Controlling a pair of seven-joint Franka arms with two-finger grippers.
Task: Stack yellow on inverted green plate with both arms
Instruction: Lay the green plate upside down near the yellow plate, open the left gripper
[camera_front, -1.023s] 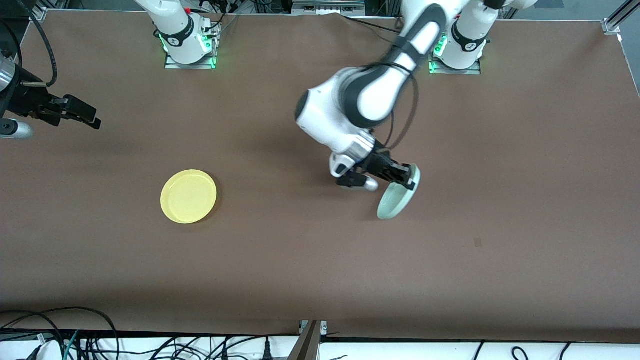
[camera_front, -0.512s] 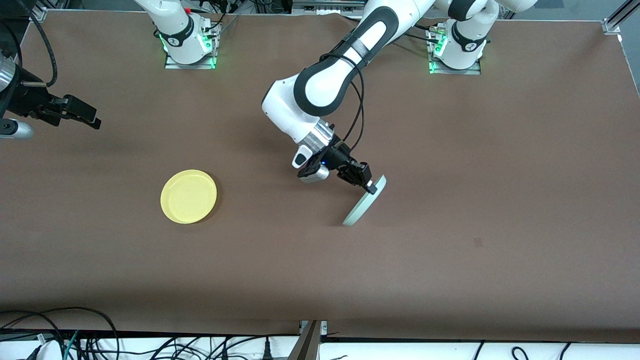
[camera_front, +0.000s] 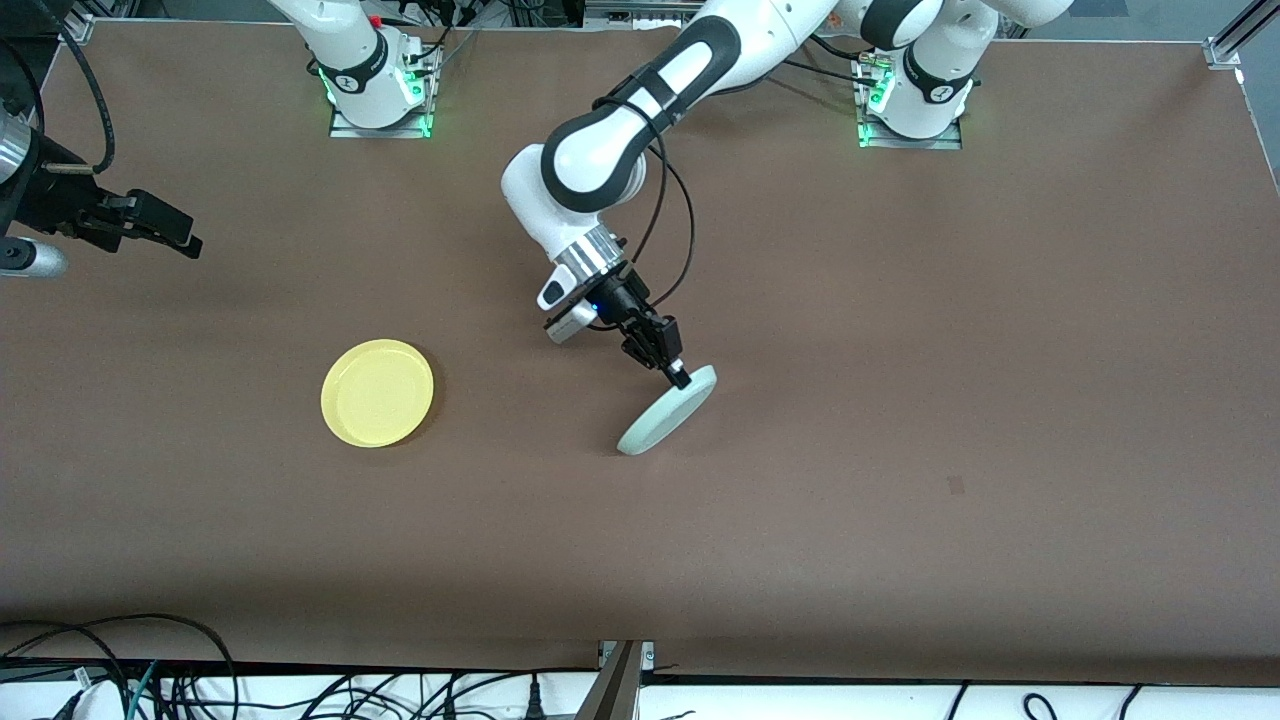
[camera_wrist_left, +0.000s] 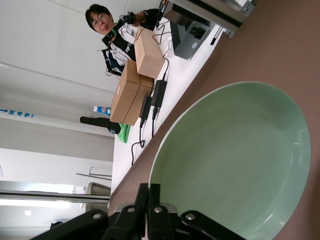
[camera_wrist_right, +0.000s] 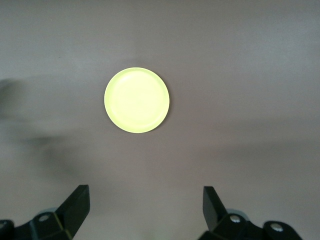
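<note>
The pale green plate (camera_front: 667, 409) is tilted steeply on edge near the table's middle, its lower rim at the tabletop. My left gripper (camera_front: 679, 378) is shut on its upper rim; the left wrist view shows the plate's hollow face (camera_wrist_left: 235, 165) and the fingers (camera_wrist_left: 152, 197) pinching the rim. The yellow plate (camera_front: 377, 392) lies flat, rim up, toward the right arm's end of the table, and shows in the right wrist view (camera_wrist_right: 136, 100). My right gripper (camera_front: 190, 243) hangs open high over that end of the table, holding nothing, and waits.
Brown tabletop (camera_front: 900, 420) all round. Both arm bases (camera_front: 378, 90) stand along the edge farthest from the front camera. Cables (camera_front: 150, 680) run along the edge nearest it. A small dark mark (camera_front: 956, 485) sits toward the left arm's end.
The left arm has swung the green plate toward the right arm's end of the table, nearer the yellow plate, turning it over further. The right arm has not moved.
</note>
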